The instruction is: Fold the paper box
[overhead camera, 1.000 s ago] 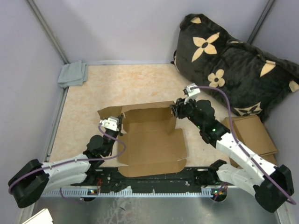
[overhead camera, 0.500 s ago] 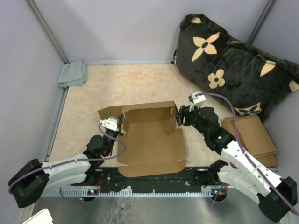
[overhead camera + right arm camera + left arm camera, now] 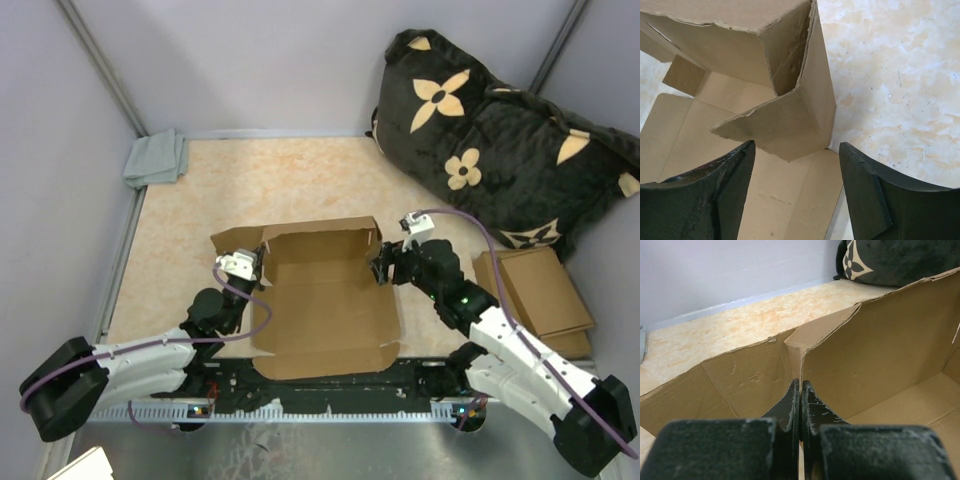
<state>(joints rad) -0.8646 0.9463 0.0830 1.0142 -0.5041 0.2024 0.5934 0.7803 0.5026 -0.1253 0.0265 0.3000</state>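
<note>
Between spread right fingers [image 3: 705, 195], paper box [image 3: 790, 120] corner

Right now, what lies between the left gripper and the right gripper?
The paper box: its open inside and raised back wall fill the stretch from the left gripper to the right gripper. The top view shows this.

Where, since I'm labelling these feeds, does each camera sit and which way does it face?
Top external: above and behind the robot, looking down on the paper box; left gripper and right gripper show.
Left wrist: on the left gripper, shut, facing the box's back-left corner.
Right wrist: on the right gripper, open astride the box's back-right corner, facing down.
Shared: both wrist views show the box's brown inside.
</note>
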